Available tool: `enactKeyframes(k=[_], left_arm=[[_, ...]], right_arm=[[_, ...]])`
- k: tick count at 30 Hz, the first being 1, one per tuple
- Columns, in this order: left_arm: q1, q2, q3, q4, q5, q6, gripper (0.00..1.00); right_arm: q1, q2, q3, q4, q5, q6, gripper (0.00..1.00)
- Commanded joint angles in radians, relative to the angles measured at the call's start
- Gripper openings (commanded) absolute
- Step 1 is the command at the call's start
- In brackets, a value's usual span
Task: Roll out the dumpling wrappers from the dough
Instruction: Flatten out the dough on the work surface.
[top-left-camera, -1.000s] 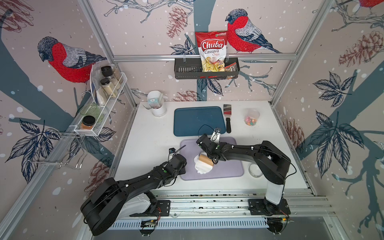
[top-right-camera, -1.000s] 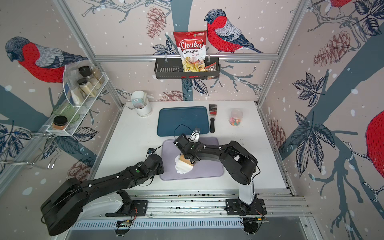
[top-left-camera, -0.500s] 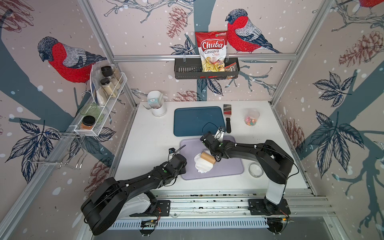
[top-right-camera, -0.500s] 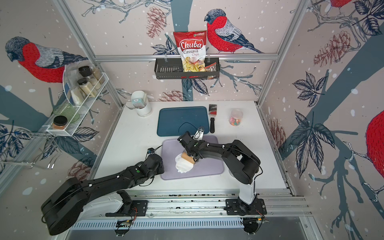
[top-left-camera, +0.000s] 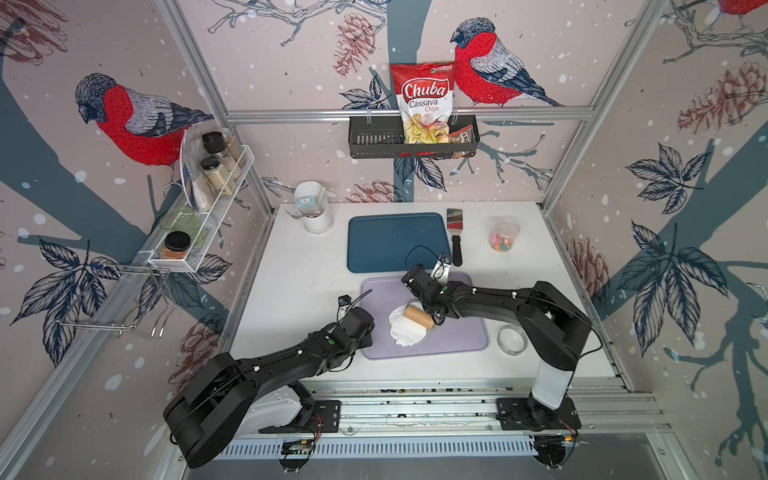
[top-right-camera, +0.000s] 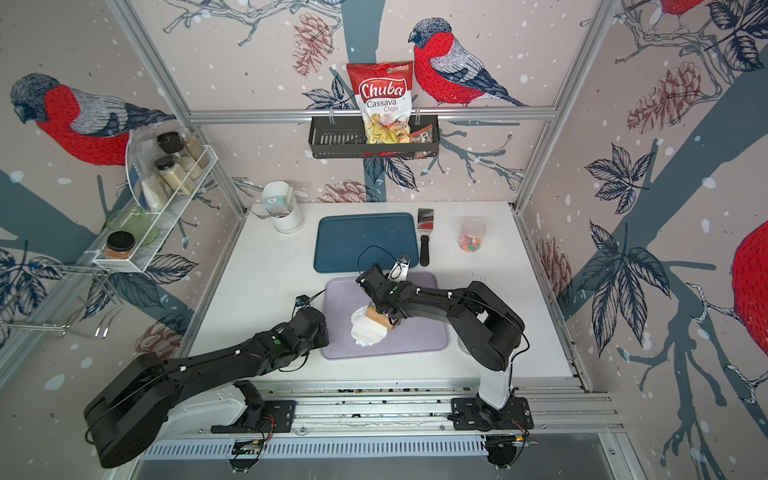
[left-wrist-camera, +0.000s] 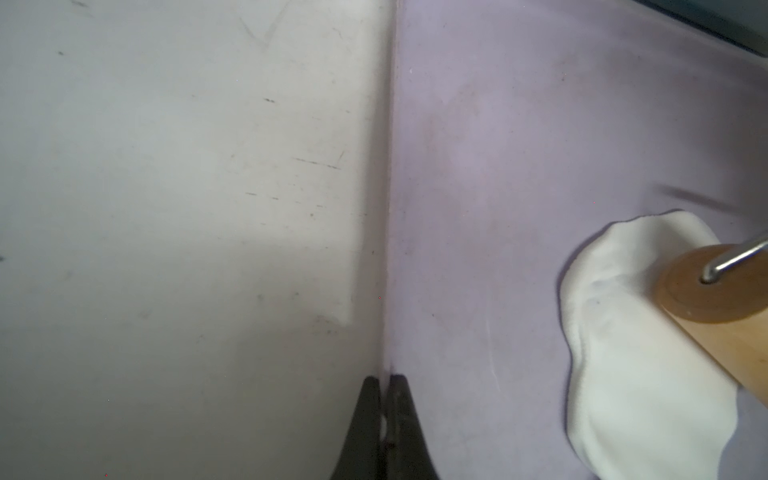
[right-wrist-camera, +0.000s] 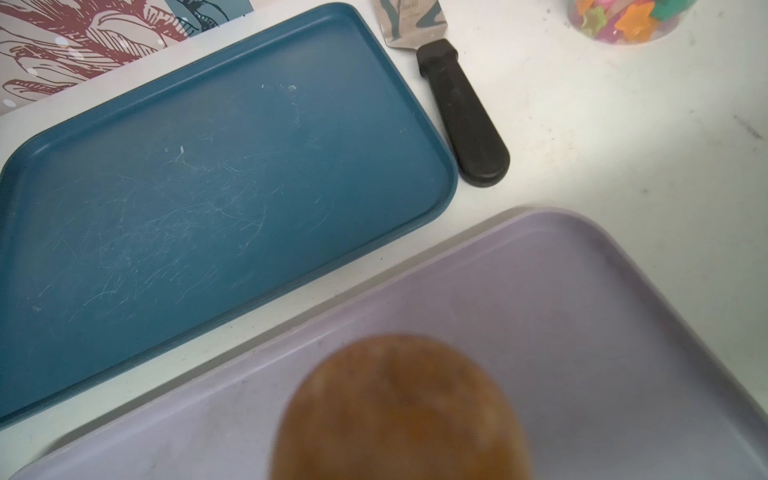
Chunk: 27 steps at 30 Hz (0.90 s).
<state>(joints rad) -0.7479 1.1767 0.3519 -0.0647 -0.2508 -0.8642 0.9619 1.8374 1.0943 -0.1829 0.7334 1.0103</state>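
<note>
The dough (top-left-camera: 405, 332) (top-right-camera: 368, 332) is a flattened, uneven white patch on the lilac tray (top-left-camera: 457, 340), left of its middle. A wooden roller (top-left-camera: 419, 316) (left-wrist-camera: 715, 299) lies on the dough's right part. My right gripper (top-left-camera: 435, 316) is shut on the roller's wooden handle (right-wrist-camera: 399, 411), which shows at the bottom of the right wrist view and hides the fingers. My left gripper (left-wrist-camera: 385, 378) is shut on the tray's left rim (left-wrist-camera: 388, 208), with the dough (left-wrist-camera: 636, 374) off to one side. No dumpling wrappers are in view.
A blue tray (top-left-camera: 397, 243) lies behind the lilac one. A spatula (top-left-camera: 456, 235) and a cup of coloured pieces (top-left-camera: 503, 237) are at the back right. A metal ring (top-left-camera: 512, 338) sits right of the lilac tray, a white cup (top-left-camera: 318, 212) at the back left.
My right gripper has drawn the roller a little to the right across the dough. The left arm has not moved.
</note>
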Motion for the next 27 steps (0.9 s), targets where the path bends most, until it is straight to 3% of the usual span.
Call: enactKeyframes(k=[1,4,8,11,17,21,24,27], left_arm=[[0.002,0.006,0.005,0.015,-0.030,-0.012,0.00],[0.003,0.011,0.008,0.009,-0.029,-0.013,0.00],[0.003,0.006,0.007,0.013,-0.025,-0.010,0.00],[0.002,0.004,0.006,0.013,-0.024,-0.011,0.00],[0.002,0.014,0.011,0.020,-0.025,-0.011,0.00],[0.002,0.024,0.011,0.022,-0.019,-0.011,0.00],[0.003,0.020,0.008,0.020,-0.018,-0.012,0.00],[0.003,0.009,0.006,0.020,-0.022,-0.012,0.00]], right_arm=[[0.093,0.028,0.027,-0.042,-0.030,-0.038,0.00],[0.134,0.055,0.038,-0.056,-0.054,-0.022,0.00],[0.016,0.008,-0.014,-0.012,-0.068,-0.014,0.00],[-0.014,-0.027,-0.020,-0.009,-0.040,-0.032,0.00],[0.142,0.019,0.006,-0.020,-0.141,-0.016,0.00],[0.039,0.008,-0.035,0.002,-0.169,0.010,0.00],[-0.034,-0.025,-0.049,0.020,-0.080,0.005,0.00],[-0.011,-0.022,-0.045,0.029,-0.091,0.012,0.00]])
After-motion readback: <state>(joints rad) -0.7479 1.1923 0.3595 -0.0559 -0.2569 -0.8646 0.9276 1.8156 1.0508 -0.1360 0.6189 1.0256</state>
